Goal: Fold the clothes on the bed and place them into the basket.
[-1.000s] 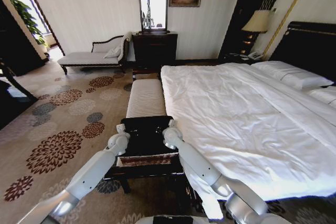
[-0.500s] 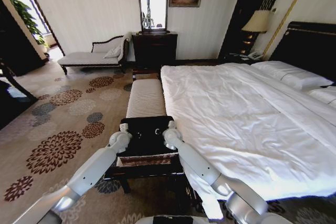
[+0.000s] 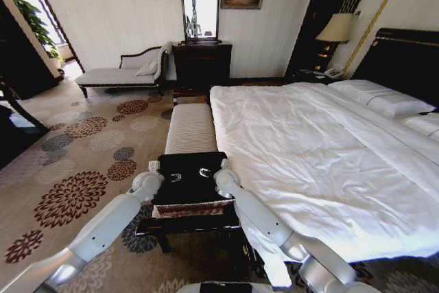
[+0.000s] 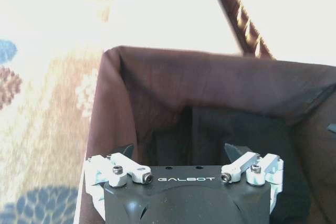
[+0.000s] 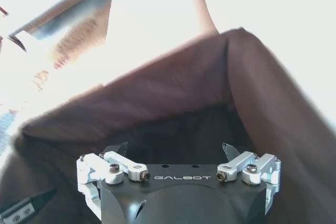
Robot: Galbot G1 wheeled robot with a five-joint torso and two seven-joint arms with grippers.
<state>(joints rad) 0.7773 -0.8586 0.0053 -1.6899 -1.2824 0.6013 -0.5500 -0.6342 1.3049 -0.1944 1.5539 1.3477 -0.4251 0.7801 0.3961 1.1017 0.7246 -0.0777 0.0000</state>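
The brown wicker basket (image 3: 192, 208) with black lining stands on a dark stool at the foot end of the bed (image 3: 309, 149). Dark folded cloth, the black clothes (image 4: 220, 135), lies on the basket's bottom, also seen as black cloth (image 5: 178, 129) in the right wrist view. My left gripper (image 3: 175, 177) hovers open over the basket's left side, nothing between its fingers (image 4: 126, 151). My right gripper (image 3: 204, 171) hangs open over the right side, empty as well, fingertips (image 5: 227, 149) spread wide. The white duvet has no clothing on it.
A pale striped bench (image 3: 191, 128) stands just beyond the basket along the bed's foot. Patterned carpet (image 3: 82, 169) spreads out to the left. A chaise longue (image 3: 123, 73), a dark dresser (image 3: 201, 60) with mirror and a bedside lamp (image 3: 336, 29) line the far wall.
My left arm has drawn back slightly to the left, and both grippers' fingers now show above the black lining. The right arm has barely moved.
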